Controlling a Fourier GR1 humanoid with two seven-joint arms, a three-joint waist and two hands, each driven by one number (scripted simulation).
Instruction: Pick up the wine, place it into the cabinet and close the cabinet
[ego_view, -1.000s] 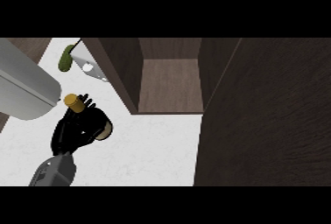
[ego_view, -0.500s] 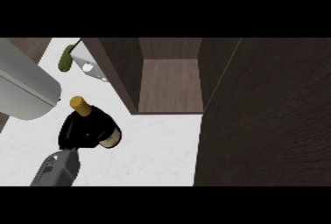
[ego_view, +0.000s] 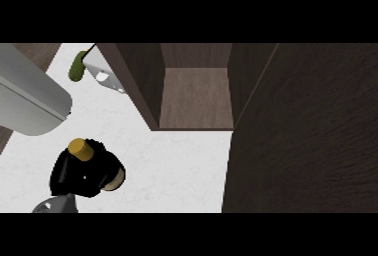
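wine: its gold top shows, above curled black fingers, and its pale base end, right of them | left hand: wrapped around wine, low left over white worktop | cabinet: open, up and right of hand, apart

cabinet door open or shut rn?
Open. The cabinet shows its bare inner shelf, and the dark door stands swung out at the right.

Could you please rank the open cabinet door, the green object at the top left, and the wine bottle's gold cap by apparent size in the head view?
1. Cabinet door, though it is nearest the camera.
2. Green object.
3. Gold cap.
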